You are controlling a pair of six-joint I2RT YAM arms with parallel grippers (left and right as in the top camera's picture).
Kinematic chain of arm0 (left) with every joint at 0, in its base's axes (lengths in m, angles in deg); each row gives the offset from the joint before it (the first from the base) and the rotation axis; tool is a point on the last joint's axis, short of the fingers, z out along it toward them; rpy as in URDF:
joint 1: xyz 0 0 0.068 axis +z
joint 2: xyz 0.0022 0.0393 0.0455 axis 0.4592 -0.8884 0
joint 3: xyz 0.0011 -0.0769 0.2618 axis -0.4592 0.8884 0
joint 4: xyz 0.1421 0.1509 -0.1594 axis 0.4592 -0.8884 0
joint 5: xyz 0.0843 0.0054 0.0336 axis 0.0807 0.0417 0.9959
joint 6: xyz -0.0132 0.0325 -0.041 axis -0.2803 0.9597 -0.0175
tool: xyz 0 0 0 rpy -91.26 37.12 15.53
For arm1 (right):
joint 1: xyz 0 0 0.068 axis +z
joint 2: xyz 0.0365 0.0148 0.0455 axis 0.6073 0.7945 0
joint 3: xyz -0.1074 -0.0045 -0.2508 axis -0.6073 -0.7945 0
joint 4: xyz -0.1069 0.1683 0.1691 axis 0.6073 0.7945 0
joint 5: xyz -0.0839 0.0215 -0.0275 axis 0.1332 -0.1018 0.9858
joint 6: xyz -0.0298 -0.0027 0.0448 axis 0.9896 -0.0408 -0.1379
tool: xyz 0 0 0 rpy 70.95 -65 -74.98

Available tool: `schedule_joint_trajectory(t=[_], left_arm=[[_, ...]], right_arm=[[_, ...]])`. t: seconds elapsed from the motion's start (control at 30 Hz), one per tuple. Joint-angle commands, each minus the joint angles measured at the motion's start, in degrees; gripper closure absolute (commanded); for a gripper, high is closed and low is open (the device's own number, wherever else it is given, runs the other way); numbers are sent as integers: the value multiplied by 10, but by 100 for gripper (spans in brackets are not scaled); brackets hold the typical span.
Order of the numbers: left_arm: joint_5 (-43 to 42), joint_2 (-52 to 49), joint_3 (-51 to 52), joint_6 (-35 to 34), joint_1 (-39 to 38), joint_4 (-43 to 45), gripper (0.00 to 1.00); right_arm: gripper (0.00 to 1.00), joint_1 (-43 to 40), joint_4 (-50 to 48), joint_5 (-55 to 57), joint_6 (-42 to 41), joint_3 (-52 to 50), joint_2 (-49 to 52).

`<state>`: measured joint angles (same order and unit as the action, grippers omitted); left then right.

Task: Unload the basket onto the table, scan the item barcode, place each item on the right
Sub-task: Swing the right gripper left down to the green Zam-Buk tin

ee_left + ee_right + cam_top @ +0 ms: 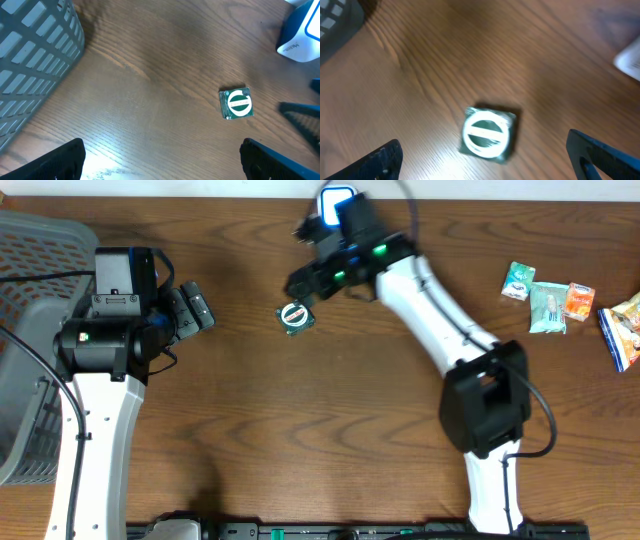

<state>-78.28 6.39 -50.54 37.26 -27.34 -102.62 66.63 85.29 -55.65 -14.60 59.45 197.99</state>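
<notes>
Right claw (303, 283), left claw (197, 307) wide open, empty; green packet (487, 134) label unreadable.

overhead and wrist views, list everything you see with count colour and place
table: 1, brown wood, under everything
basket: 1, grey, far left
green packet: 1, green with white circle, mid table
scanner: 1, blue and white, top centre
snack packets: 4 seen, mixed colours, right edge
left gripper: 1, black, open, beside basket
right gripper: 1, black, open, above green packet
</notes>
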Motion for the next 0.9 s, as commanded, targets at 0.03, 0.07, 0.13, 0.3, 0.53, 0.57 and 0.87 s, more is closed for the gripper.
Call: schedule_joint_trajectory(t=[0.03,0.07,0.13,0.3,0.53,0.57,0.87], left_arm=[[9,-1,0,3,3,0,2],[9,-1,0,3,3,0,2],[9,-1,0,4,3,0,2],[9,-1,0,3,3,0,2],[9,-1,0,3,3,0,2],[9,-1,0,4,3,0,2],[9,-1,0,4,3,0,2]], right_arm=[[1,53,-10,132,-39,-2,10],[1,63,-10,155,-43,-2,14],[1,81,-12,207,-63,-2,25],[3,107,-26,226,-74,-2,74],[10,110,11,320,-67,-2,109],[10,108,22,339,-68,-2,108],[10,65,125,438,-68,-2,94]])
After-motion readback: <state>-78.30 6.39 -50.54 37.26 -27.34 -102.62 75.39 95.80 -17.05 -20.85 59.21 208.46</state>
